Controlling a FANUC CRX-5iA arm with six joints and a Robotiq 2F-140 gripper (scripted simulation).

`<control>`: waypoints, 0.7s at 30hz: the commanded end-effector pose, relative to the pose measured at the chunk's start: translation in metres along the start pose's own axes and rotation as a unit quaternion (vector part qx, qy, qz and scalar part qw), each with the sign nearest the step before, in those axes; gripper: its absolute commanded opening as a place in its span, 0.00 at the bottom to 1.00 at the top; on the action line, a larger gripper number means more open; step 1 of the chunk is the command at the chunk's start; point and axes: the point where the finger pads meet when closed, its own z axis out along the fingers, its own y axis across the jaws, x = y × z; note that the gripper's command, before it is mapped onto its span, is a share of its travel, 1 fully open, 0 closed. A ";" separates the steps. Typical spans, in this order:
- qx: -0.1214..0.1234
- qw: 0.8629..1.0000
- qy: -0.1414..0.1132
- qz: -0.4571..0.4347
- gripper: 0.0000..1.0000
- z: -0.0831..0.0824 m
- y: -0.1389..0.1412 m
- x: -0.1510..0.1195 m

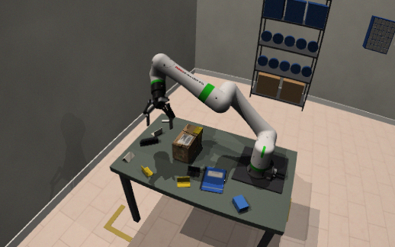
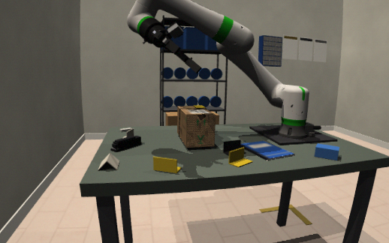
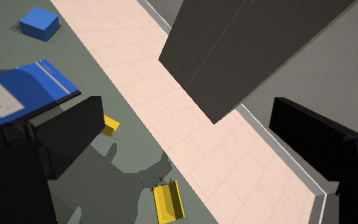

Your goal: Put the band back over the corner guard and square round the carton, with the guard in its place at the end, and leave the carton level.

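The brown carton (image 1: 187, 142) stands upright near the middle of the grey table and also shows in the exterior view (image 2: 196, 127). A small yellow corner guard (image 1: 197, 129) lies at its far top edge. I cannot make out the band at this size. My gripper (image 1: 158, 116) is open and empty. It hangs high above the table's far left part, left of the carton and well apart from it. In the exterior view the gripper (image 2: 184, 46) is tilted. The wrist view shows its two dark fingers spread over the table edge and floor.
Loose on the table are a black block (image 1: 149, 141), grey angle pieces (image 1: 129, 156) (image 1: 156, 132), yellow angle pieces (image 1: 146, 171) (image 1: 183, 181), a small black piece (image 1: 194, 170), a blue book (image 1: 213, 179) and a blue box (image 1: 240, 203). A shelf rack (image 1: 290, 49) stands behind.
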 end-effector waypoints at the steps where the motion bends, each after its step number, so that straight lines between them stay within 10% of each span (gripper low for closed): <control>1: 0.000 1.000 -0.002 -0.001 1.00 0.000 0.000 0.001; 21: 0.036 0.987 -0.151 -0.033 1.00 0.014 -0.053 -0.023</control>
